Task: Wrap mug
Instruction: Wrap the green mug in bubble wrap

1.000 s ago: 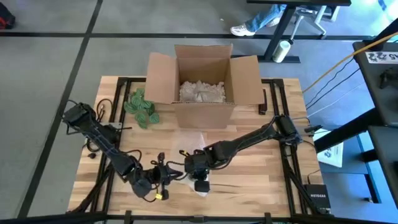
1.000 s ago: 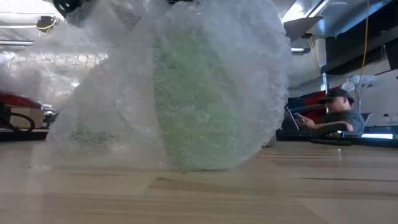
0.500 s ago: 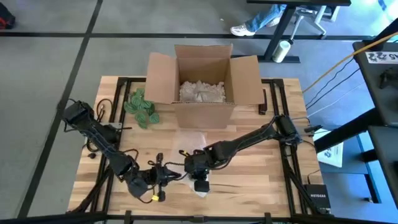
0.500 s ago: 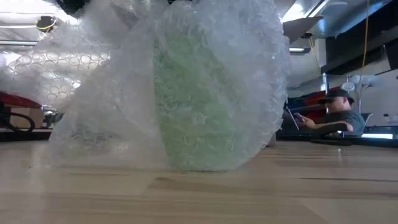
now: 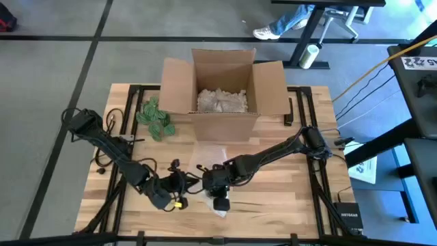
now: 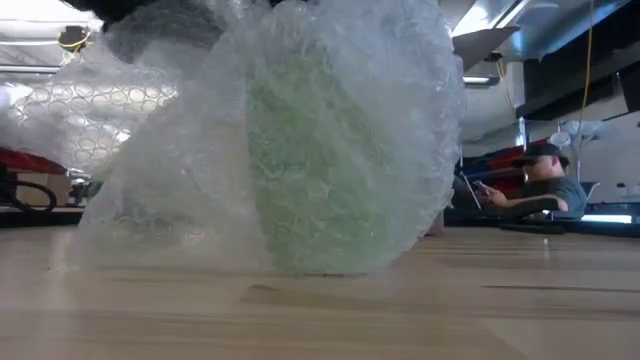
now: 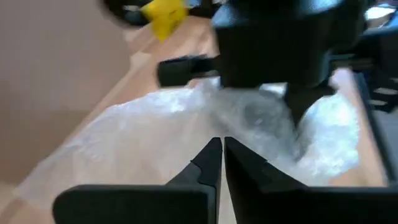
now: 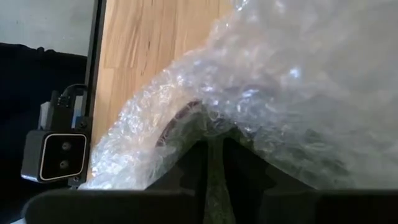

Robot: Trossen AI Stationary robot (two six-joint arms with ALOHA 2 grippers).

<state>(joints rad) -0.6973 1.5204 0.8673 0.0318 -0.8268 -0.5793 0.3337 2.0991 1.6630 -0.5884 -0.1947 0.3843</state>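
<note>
The green mug (image 6: 320,160) stands near the table's front edge, covered all round by clear bubble wrap (image 6: 150,150). In the high view the wrap (image 5: 212,158) trails from the mug toward the box. My right gripper (image 5: 218,203) is above the bundle and shut on it. My left gripper (image 7: 222,152) is shut. It sits just left of the bundle (image 5: 183,191), with its tips pointing at the wrap's left flap (image 7: 143,124). My left gripper's shut tips are at the edge of the wrap's left flap; I cannot tell whether they touch it. My right gripper pinches the bubble wrap at the bundle's top (image 8: 214,134) between its two fingers, coming from above. Green shows between the fingers. The bundle rests on the table.
An open cardboard box (image 5: 222,89) with pale packing filler stands at the far middle. A green bundle (image 5: 156,117) lies to its left. Cables run along the left arm (image 5: 109,147). A seated person (image 6: 540,180) shows beyond the table.
My left gripper has moved toward the table's right edge and a little toward the far edge, closing in on the wrapped mug. The wrap's left flap has risen and spread a little. The mug and my right gripper have stayed in place.
</note>
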